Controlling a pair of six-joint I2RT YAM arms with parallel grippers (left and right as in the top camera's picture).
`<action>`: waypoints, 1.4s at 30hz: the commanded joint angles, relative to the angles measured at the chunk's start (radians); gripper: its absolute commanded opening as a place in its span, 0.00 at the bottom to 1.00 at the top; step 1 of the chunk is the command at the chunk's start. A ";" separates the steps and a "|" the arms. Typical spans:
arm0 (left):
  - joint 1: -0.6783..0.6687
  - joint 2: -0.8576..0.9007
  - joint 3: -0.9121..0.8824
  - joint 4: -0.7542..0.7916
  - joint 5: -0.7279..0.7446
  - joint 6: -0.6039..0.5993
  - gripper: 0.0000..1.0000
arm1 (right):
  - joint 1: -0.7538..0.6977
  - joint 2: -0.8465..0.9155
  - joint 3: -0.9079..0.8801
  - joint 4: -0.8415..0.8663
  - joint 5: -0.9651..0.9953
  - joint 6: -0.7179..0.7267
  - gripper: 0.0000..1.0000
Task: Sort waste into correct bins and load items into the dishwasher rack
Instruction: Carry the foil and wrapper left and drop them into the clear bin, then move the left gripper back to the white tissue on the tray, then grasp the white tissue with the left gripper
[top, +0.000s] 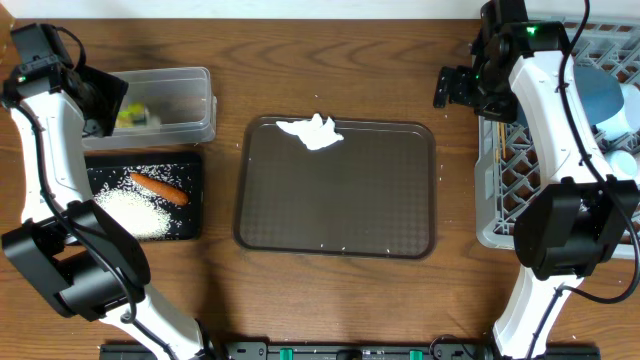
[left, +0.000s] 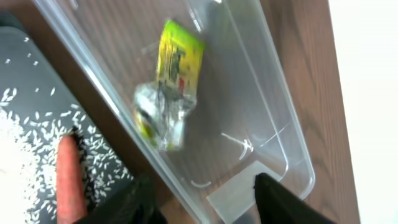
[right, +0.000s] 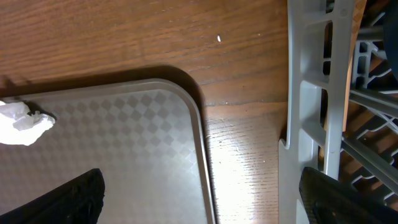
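Left gripper (left: 204, 185): jaws apart, nothing between them, hanging over one end of the tub (left: 267, 112).

Right gripper (right: 200, 183): jaws spread wide, empty, poised above the strip of table (right: 249, 155) between the brown tray (right: 124, 155) and the rack (right: 305, 93).

Tub contents: wrapper (left: 179, 59) lying flat, foil (left: 160, 115) touching its lower end.

Black tray (left: 22, 59), just beside the tub: rice (left: 12, 155) in a heap with stray grains around it, and the carrot (left: 68, 180) at its edge.

Rack contents: bowl (top: 598, 95) and paler pieces, partly hidden by the right arm; no count possible.

Outstanding item: scrap (top: 312, 132), crumpled, resting on the far rim of the brown tray, well apart from both bins. A few loose grains dot the table beside the brown tray.

Step in hand, by judgement: fetch the scrap to the tub, where the dry waste already lies.

Handling notes:
- Scrap looks light and soft, so close on its bulk, not on a trailing corner that may tear or slip.
- It sits against the raised rim. Come down from the tray's inner side so a finger does not catch the lip and shove the tray.
- Lift clear before crossing, and release low inside the tub so it cannot drift onto the rice.
- Left arm is nearer the tub. If the right arm takes it, that arm faces a long carry across the table.
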 joint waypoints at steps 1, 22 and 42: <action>0.000 -0.005 -0.002 -0.031 -0.012 0.001 0.60 | 0.010 0.001 0.012 0.000 0.000 0.017 0.99; -0.449 -0.006 -0.002 -0.113 0.113 0.320 0.61 | 0.010 0.001 0.012 0.000 0.000 0.017 0.99; -0.798 0.242 -0.002 0.034 -0.260 0.084 0.70 | 0.010 0.001 0.012 0.000 0.000 0.017 0.99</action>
